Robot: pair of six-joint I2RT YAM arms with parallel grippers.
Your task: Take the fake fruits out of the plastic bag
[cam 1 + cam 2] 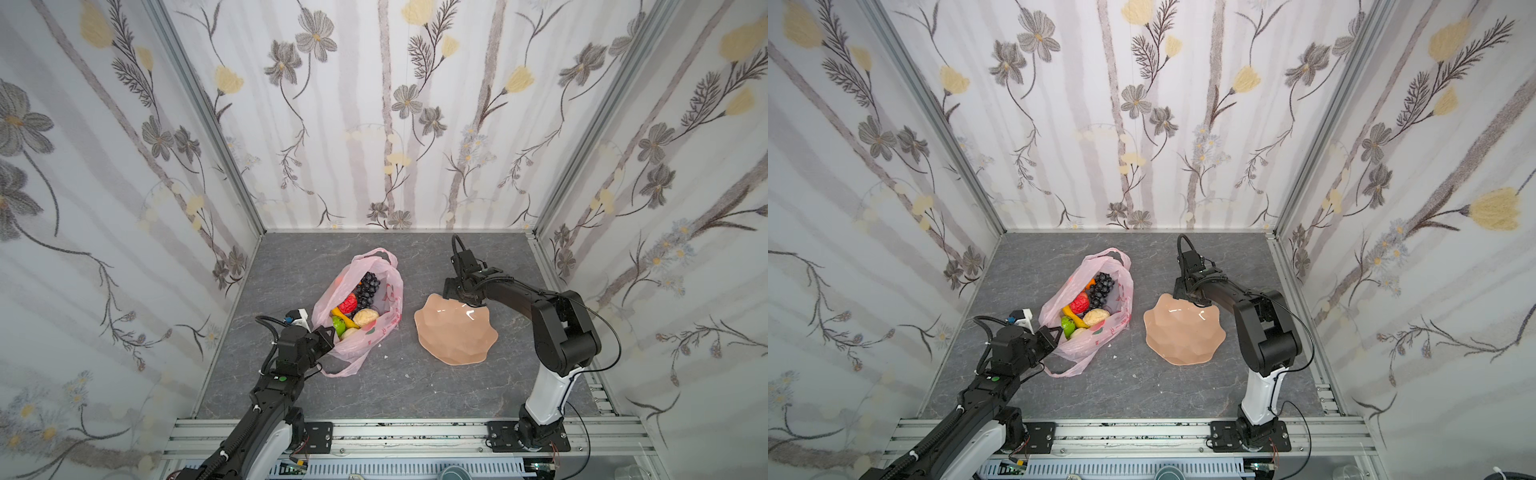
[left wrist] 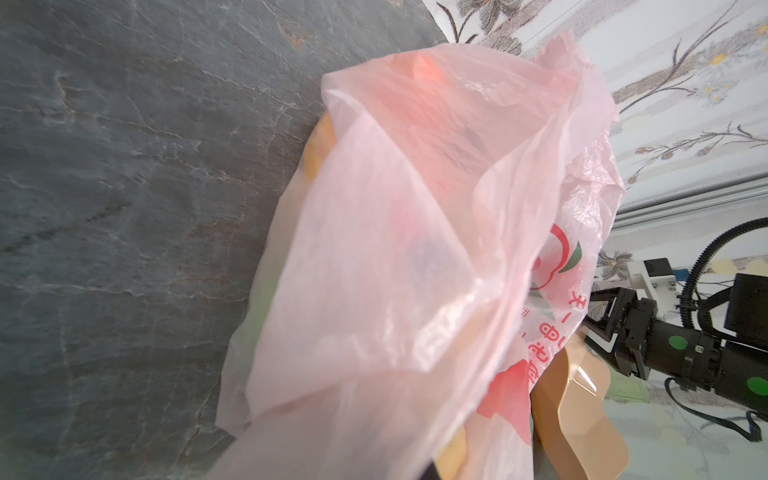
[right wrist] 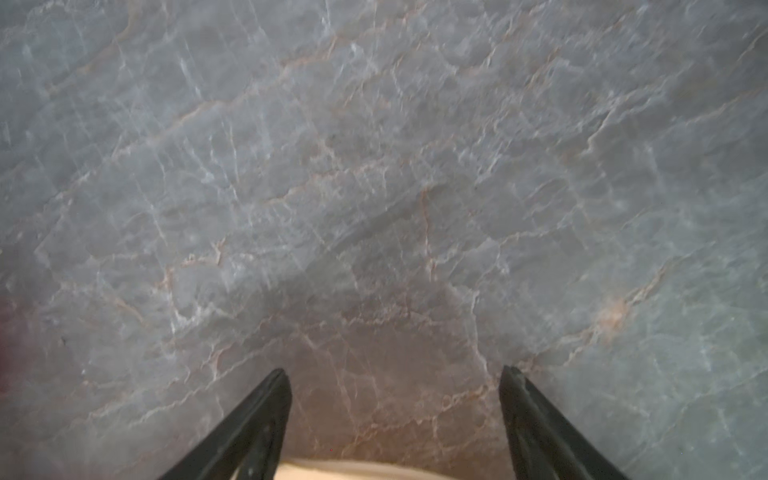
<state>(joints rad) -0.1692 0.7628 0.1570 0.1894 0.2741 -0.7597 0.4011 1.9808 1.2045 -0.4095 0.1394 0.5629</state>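
Note:
The pink plastic bag (image 1: 384,301) (image 1: 1121,301) lies mouth up left of centre. In it sit the fake fruits: dark grapes (image 1: 368,286) (image 1: 1102,284), a red one (image 1: 348,303), a yellow banana (image 1: 345,320), a beige one (image 1: 365,318) and a green one (image 1: 338,326). My left gripper (image 1: 330,336) (image 1: 1054,334) is shut on the bag's near left rim. In the left wrist view the bag (image 2: 395,249) covers its jaws. My right gripper (image 1: 457,293) (image 1: 1187,291) (image 3: 392,370) hangs open and empty over the plate's far edge.
A peach scalloped plate (image 1: 453,332) (image 1: 1183,332) (image 2: 582,399) lies right of the bag. The bag's loose handle loop (image 1: 345,368) trails toward the front. Flowered walls close in three sides, and a metal rail (image 1: 415,432) runs along the front.

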